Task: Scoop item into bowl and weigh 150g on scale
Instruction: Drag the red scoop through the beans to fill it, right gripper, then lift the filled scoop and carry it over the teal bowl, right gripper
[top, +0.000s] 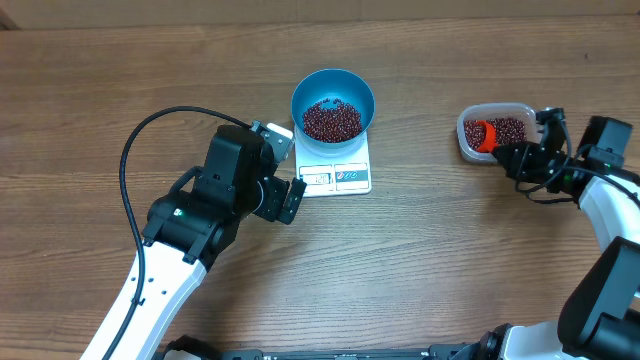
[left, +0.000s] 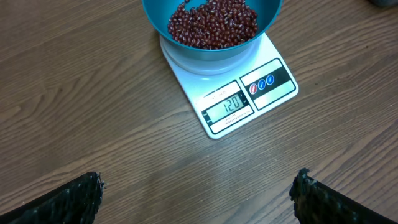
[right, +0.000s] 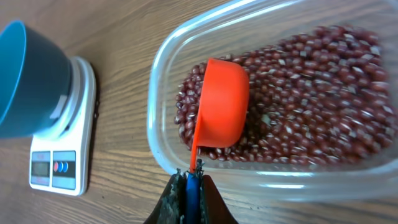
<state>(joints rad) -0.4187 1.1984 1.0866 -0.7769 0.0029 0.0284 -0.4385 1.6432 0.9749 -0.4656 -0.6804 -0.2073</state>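
Weighing stood part-done: your bowl (top: 301, 95) held beans (top: 332, 120) on the scale (top: 335, 178), display (left: 229, 106) at 120, short of target, while your right gripper (right: 188, 182) clenched the scoop (right: 221, 102) in the tub (right: 158, 115) and your left gripper (left: 196, 193) hung released.

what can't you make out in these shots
Overhead: digits on the flat white rectangular kitchen scale, too small.
Right wrist: inside of the orange plastic scoop, turned away; handle end hidden in the right claw.
Left wrist: left claw, mostly cut off by the bottom edge.
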